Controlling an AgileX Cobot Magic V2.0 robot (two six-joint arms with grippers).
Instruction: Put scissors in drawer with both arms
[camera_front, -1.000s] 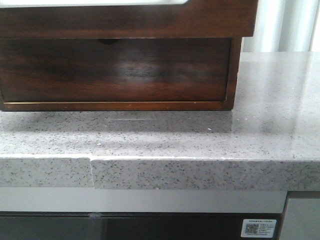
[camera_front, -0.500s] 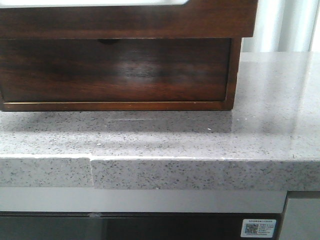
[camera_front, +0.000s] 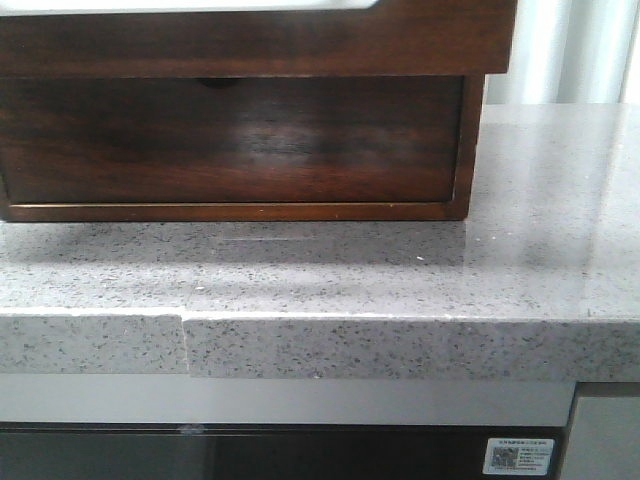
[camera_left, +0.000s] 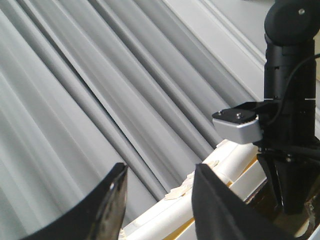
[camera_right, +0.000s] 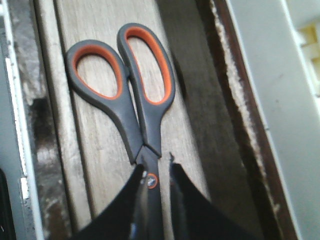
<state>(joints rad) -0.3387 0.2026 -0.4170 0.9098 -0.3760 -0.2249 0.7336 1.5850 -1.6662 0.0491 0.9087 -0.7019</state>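
The scissors (camera_right: 130, 85), grey handles with orange-lined loops, lie flat on pale wood boards inside the drawer, next to its dark side wall (camera_right: 220, 125). My right gripper (camera_right: 156, 170) straddles the blades at the pivot. One finger is against the blade, and a thin strip of wood shows between the blade and the other finger. From the front, the drawer (camera_front: 250, 40) sticks out at the top of the wooden box, white along its upper edge, and no gripper shows there. My left gripper (camera_left: 160, 172) hangs open and empty in front of grey curtains, beside the right arm (camera_left: 290, 100).
Under the pulled-out drawer is a recessed wooden front with a small half-round notch (camera_front: 230, 140). The box stands on a grey speckled countertop (camera_front: 400, 270) with a seam in its front edge. A white rim (camera_right: 265, 100) runs beside the drawer wall.
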